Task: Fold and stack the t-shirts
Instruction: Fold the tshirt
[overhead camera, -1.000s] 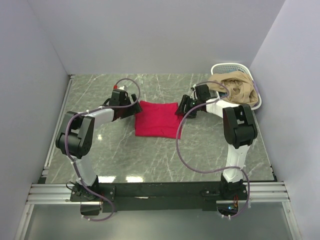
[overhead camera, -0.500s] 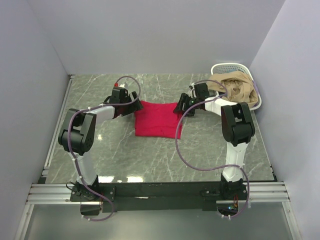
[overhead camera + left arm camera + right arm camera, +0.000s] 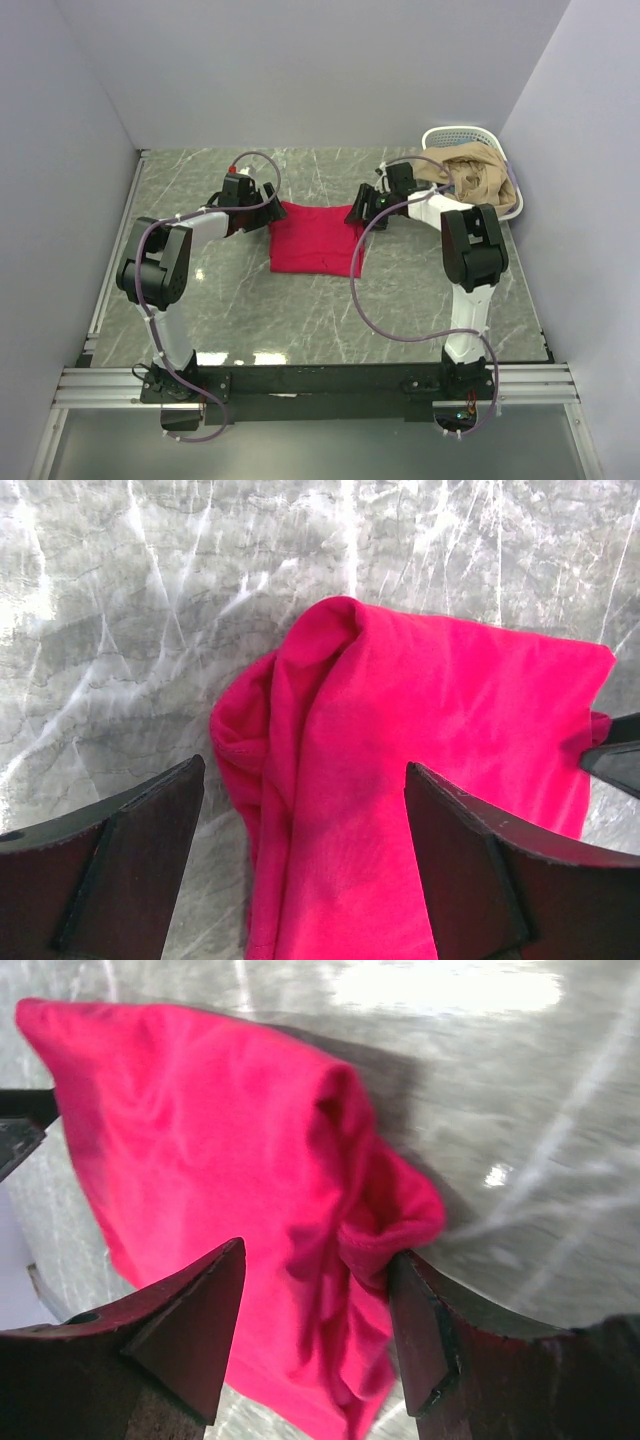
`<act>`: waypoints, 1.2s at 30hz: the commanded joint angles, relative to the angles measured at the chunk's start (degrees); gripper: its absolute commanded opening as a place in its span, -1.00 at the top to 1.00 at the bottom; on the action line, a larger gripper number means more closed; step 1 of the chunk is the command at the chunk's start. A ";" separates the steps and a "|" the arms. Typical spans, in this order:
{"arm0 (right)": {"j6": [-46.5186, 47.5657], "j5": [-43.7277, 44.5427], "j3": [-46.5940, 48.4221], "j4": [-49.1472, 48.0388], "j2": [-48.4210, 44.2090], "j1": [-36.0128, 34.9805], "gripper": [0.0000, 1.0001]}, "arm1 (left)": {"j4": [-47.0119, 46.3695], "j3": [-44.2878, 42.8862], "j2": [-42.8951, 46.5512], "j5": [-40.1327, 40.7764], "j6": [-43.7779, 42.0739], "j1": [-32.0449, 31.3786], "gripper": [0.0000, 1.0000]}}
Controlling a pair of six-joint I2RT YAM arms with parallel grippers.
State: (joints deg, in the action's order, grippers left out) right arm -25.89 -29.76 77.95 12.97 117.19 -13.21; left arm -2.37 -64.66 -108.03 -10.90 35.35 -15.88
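Bend low at each end of the red t-shirt [image 3: 315, 240], left tool [image 3: 305, 770] wide open, right tool [image 3: 318, 1252] less open, both empty.

- The top view is bright and evenly lit from above; the glossy table [image 3: 300, 320] mirrors pale patches of light near its front edge.
- Shadows there are soft and faint.
- The left wrist view is sharp, with white glare on the stone along its left side.
- The right wrist view is soft and smeared; strong glare sits at its top, and the red t-shirt [image 3: 200, 1140] throws a dark shadow beside its fold.
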 commanded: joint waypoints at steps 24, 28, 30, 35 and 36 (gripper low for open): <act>-12.42 -21.46 -5.17 -21.92 3.06 1.60 1.00 | -2.64 -2.40 -0.78 -5.27 -0.20 0.85 -0.72; -15.51 -22.64 -7.90 -26.52 1.73 3.02 0.44 | -2.99 -2.48 -1.13 -6.51 -0.20 0.94 -0.72; -11.65 -20.00 -7.29 -22.92 -0.11 2.93 0.12 | -3.17 -2.48 -1.05 -6.86 -0.20 0.94 -0.72; -2.86 -8.05 -5.62 -11.50 -5.81 2.75 -0.32 | -3.16 -2.22 -0.96 -7.38 -0.29 0.94 -0.72; -2.07 -6.73 -5.36 -10.00 -6.52 2.75 -0.34 | -3.17 -2.13 -0.87 -7.47 -0.29 0.94 -0.72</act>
State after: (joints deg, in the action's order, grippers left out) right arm -34.54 -44.62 70.28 -3.16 117.95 -10.04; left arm -3.55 -65.01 -108.73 -16.62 35.35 -15.05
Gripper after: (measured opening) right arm 0.640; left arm 0.863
